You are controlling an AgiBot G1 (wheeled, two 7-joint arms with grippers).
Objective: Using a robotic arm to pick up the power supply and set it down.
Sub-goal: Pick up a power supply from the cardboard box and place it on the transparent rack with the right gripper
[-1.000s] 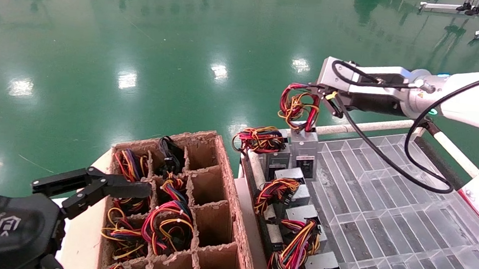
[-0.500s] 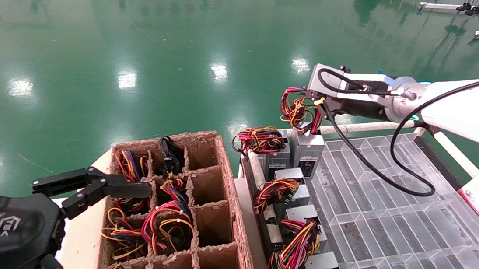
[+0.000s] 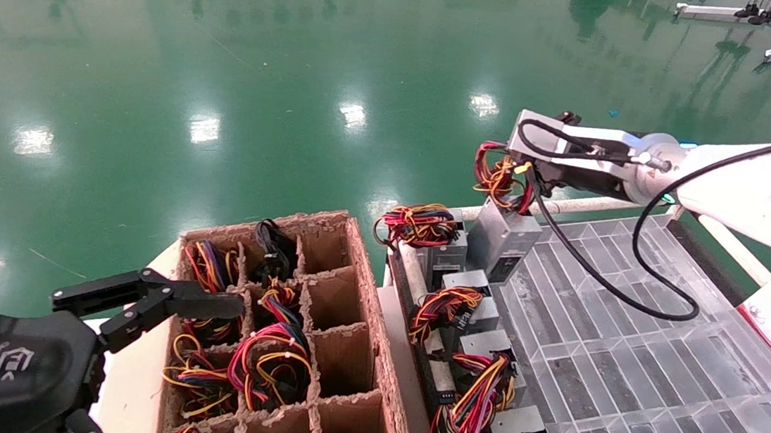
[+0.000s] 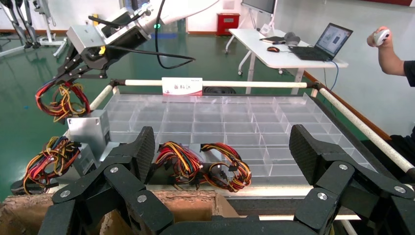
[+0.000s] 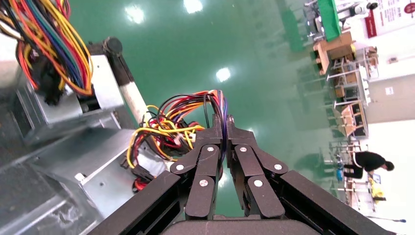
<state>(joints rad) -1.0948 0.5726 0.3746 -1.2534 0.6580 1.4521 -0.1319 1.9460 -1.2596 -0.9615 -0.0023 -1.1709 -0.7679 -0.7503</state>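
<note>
Placement is the step in hand: the power supply (image 3: 505, 236) is carried by its wire bundle (image 3: 500, 179), not by its metal case. The right gripper (image 5: 225, 128) is seen clenched on the looped red, yellow and orange wires, which are pinched between the fingertips (image 5: 218, 134) and spill out to one side of them. The grey case hangs tilted just below the fingers, over the far corner of the clear compartment tray (image 3: 634, 353), next to another supply (image 3: 444, 250) already standing at that end. Whether the lower edge of the case touches the tray cannot be told with certainty; it appears to be at or just above the dividers.

The left gripper (image 4: 222, 161) is parked with its fingers spread wide and holding nothing, beside the cardboard divider box (image 3: 348, 312), in which further wire bundles are visible. Beyond its fingertips, a row of supplies is seen along the tray's near edge.

For the next move, the case is judged to need righting and lowering into a free compartment beside the standing unit, with the grip on the wires released only once the case is borne by the tray. Because the load swings from flexible wires, a slow descent is advised so that the case is not caught on a divider wall.
</note>
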